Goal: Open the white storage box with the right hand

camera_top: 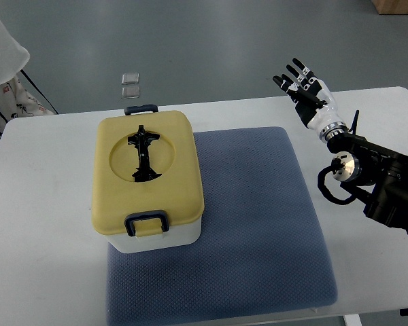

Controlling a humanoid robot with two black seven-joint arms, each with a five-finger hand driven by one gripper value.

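**Box shut, right hand raised clear of it**

The white storage box [148,183] sits on the left part of the blue mat [258,231], yellow lid down, black handle folded flat in its round recess (both end latches appear fastened, though the far one is hard to read). The right hand [302,87] hovers over the table's [41,204] far right, fingers spread, holding nothing, well apart from the box.

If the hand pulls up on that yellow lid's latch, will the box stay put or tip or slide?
The storage box looks like rigid plastic, so it should not flex. It sits flat on the blue mat, which probably resists sliding. If it is empty and light, it may lift with the yellow lid. The right hand is open, well clear.
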